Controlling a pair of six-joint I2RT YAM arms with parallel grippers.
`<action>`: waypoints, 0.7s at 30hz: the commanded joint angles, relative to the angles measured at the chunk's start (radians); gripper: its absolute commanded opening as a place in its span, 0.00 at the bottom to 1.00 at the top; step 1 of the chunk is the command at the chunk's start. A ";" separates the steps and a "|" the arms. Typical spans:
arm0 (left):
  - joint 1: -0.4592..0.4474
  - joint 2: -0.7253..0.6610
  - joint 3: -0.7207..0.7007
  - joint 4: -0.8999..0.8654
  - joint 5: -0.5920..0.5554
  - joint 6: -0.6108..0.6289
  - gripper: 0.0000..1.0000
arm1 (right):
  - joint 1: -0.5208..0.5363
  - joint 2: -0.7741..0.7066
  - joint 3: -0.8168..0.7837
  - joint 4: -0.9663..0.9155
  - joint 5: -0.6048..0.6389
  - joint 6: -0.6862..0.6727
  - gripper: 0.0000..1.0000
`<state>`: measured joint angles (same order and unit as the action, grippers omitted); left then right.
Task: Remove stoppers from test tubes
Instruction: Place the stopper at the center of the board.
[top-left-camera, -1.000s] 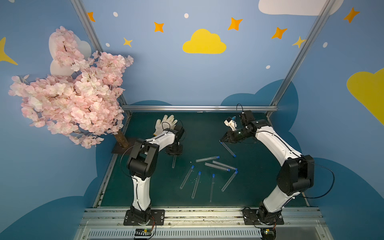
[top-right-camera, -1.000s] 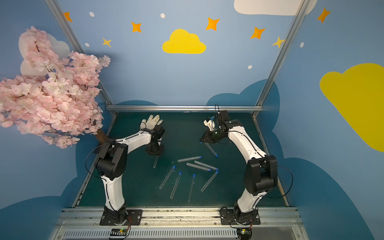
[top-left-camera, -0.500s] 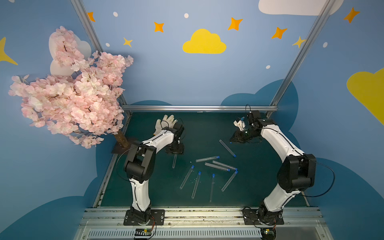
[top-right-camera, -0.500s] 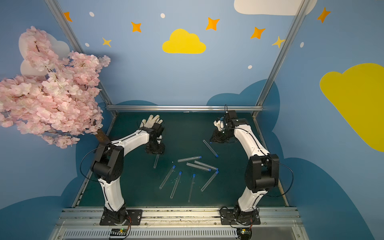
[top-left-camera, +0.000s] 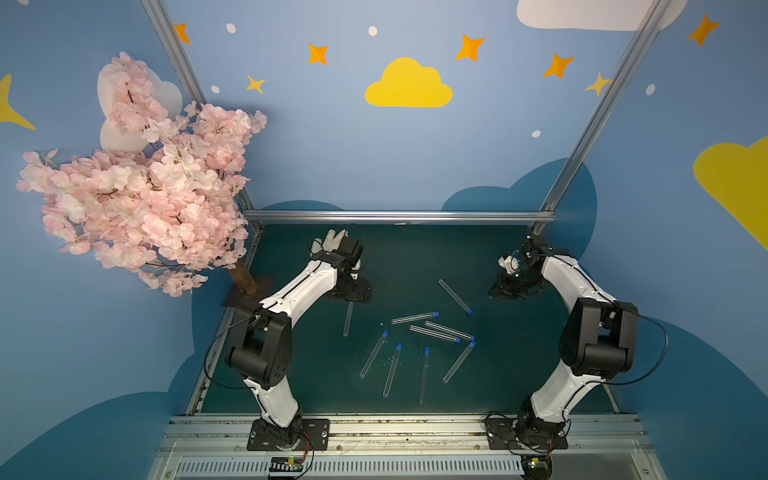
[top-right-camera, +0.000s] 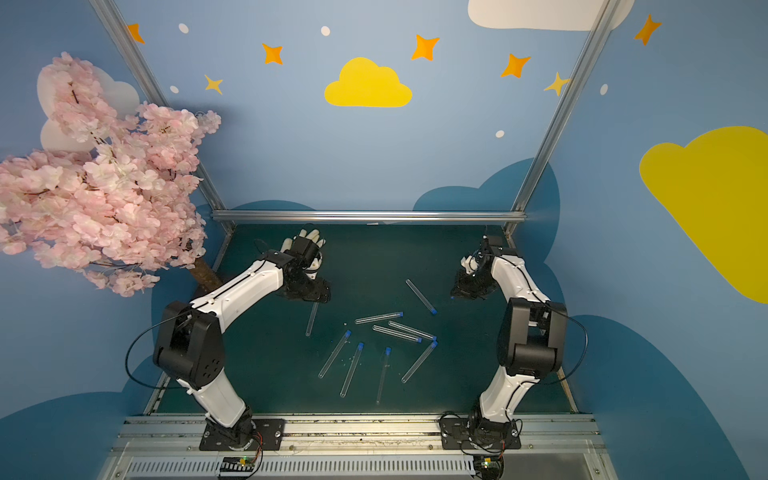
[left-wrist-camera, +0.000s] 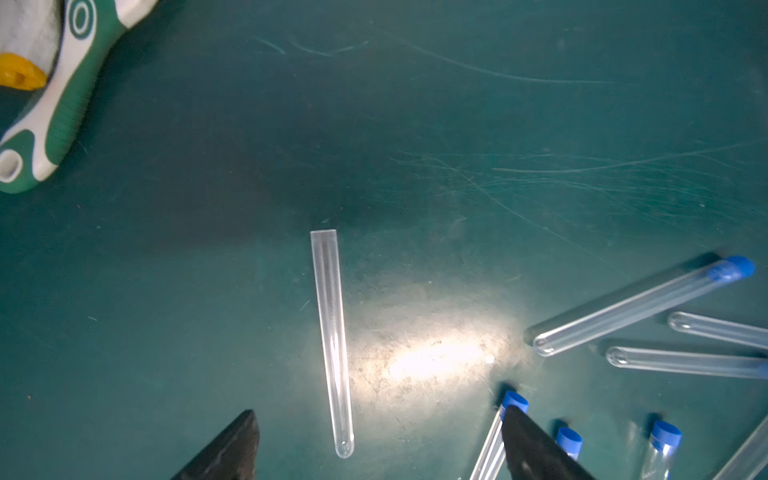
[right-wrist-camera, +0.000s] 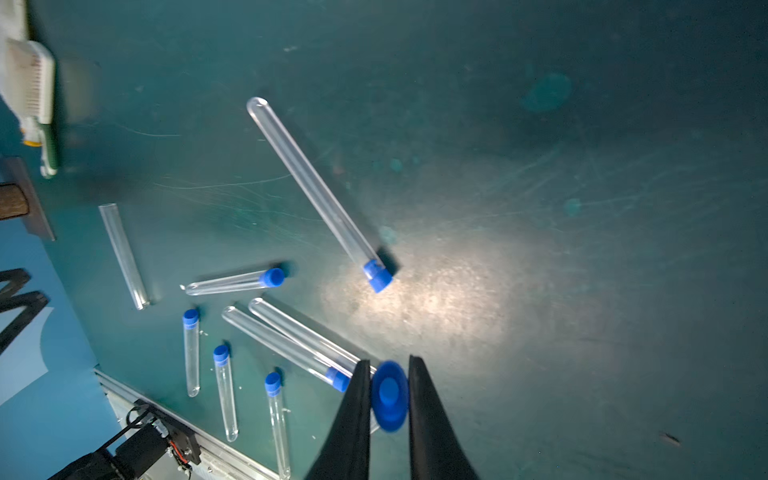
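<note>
Dim mat (left-wrist-camera: 457, 124), central glare patches, blurred wrist-view edges

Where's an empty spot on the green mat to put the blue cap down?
Bare mat lies by the back rail, between the left gripper and right gripper, which pinches the cap. The middle is crowded with test tubes.

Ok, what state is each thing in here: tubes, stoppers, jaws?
Left gripper: jaws open, empty.
Right gripper: jaws shut on loose stopper.
Open tube: lying flat on the mat, unstoppered.
Other eight tubes: lying flat, each stoppered.
</note>
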<state>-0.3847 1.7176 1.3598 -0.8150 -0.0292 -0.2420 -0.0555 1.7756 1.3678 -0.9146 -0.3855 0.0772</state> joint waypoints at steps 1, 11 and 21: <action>-0.043 -0.064 -0.038 0.054 0.045 0.060 0.93 | -0.025 0.025 -0.026 -0.020 0.037 -0.033 0.00; -0.112 -0.144 -0.087 0.162 0.119 0.053 0.99 | -0.059 0.085 -0.052 -0.023 0.091 -0.067 0.00; -0.146 -0.144 -0.087 0.189 0.144 0.020 0.99 | -0.069 0.143 -0.055 -0.012 0.128 -0.079 0.00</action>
<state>-0.5259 1.5883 1.2804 -0.6399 0.0914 -0.2092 -0.1173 1.9015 1.3186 -0.9165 -0.2790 0.0158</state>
